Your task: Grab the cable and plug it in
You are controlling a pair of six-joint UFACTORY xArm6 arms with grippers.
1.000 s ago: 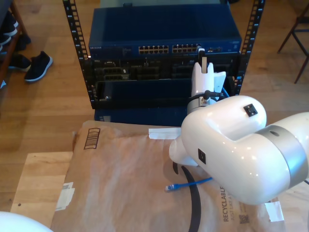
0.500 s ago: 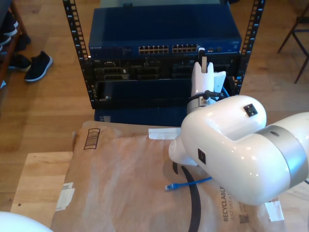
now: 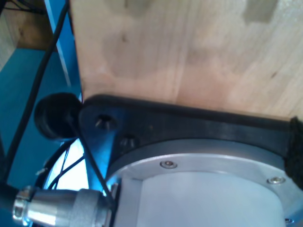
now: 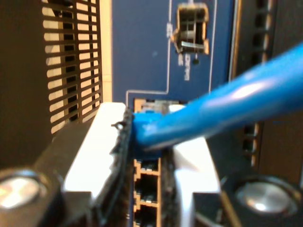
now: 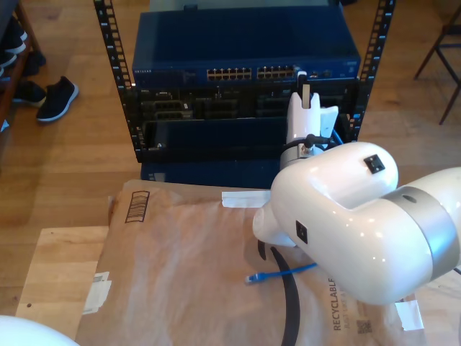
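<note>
While clamping the cable (image 4: 227, 106) in my second gripper (image 4: 149, 146) against the switch (image 5: 245, 43), dragged loose end (image 5: 251, 278) slightly toward nine o'clock in the exterior view; probably seating.

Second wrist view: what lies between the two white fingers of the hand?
The cable, its blue plug end clamped between the fingers of my second hand, before the switch's ports.

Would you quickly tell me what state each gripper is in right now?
My first gripper: cannot tell; its wrist view faces a wooden board.
My second gripper: shut on the cable, its plug at the switch ports.
</note>
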